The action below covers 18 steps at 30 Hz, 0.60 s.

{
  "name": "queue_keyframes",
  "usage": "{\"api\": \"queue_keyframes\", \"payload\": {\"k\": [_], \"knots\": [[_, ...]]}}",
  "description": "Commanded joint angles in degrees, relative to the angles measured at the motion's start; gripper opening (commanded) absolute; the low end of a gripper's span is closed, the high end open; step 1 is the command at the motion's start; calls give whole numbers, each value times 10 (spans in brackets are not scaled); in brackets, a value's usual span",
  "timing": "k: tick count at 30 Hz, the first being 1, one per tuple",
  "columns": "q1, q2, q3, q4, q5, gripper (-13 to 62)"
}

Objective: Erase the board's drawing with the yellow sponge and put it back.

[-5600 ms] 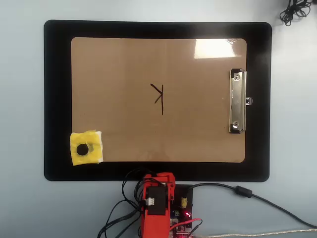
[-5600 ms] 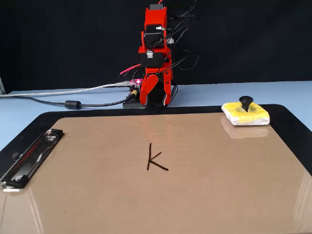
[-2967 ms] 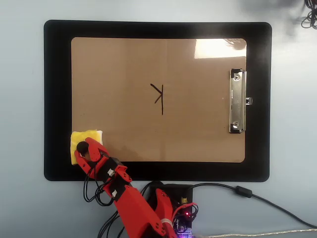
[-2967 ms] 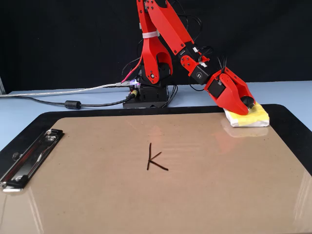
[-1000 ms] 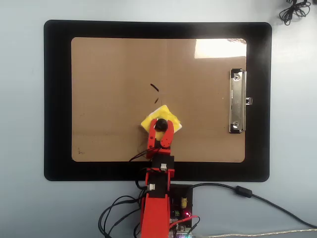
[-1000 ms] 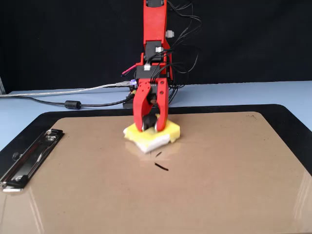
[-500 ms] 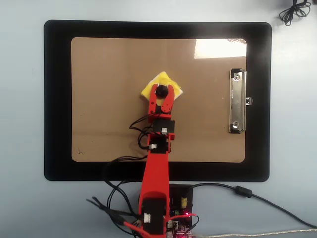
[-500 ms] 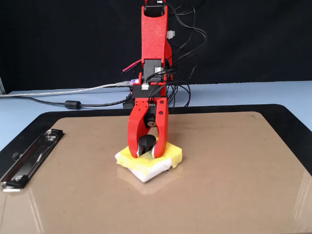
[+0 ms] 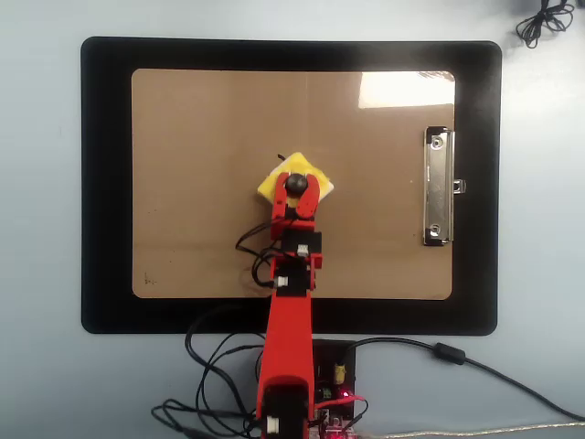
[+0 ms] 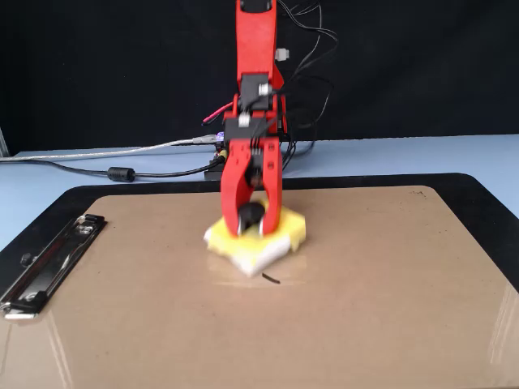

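The brown board (image 9: 384, 229) lies on a black mat (image 9: 105, 183), its silver clip (image 9: 439, 187) at the right in the overhead view. My red gripper (image 9: 295, 186) is shut on the black knob of the yellow sponge (image 9: 274, 181), which rests on the middle of the board. In the fixed view the gripper (image 10: 253, 217) holds the sponge (image 10: 292, 231) down on the board (image 10: 365, 308). A short black stroke of the drawing (image 10: 271, 279) shows just in front of the sponge; in the overhead view a bit of it shows at the sponge's upper left edge.
The clip (image 10: 49, 263) sits at the left in the fixed view. A faint small mark (image 9: 149, 279) is at the board's lower left corner. Cables (image 9: 210, 366) and an electronics board (image 9: 334, 393) lie by the arm's base. A black cable (image 9: 544, 23) lies at top right.
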Motion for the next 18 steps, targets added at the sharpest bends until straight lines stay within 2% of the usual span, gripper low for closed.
{"api": "queue_keyframes", "payload": {"k": [1, 3, 6, 13, 15, 18], "knots": [[-10, -57, -54, -11, -8, -80], [-16, -101, -102, -10, -15, -80], [-27, -69, -61, -5, -19, -80], [-59, 221, 221, -5, -19, -80], [-66, 228, 227, -6, -19, -80], [-69, 139, 163, -16, -19, -80]]}}
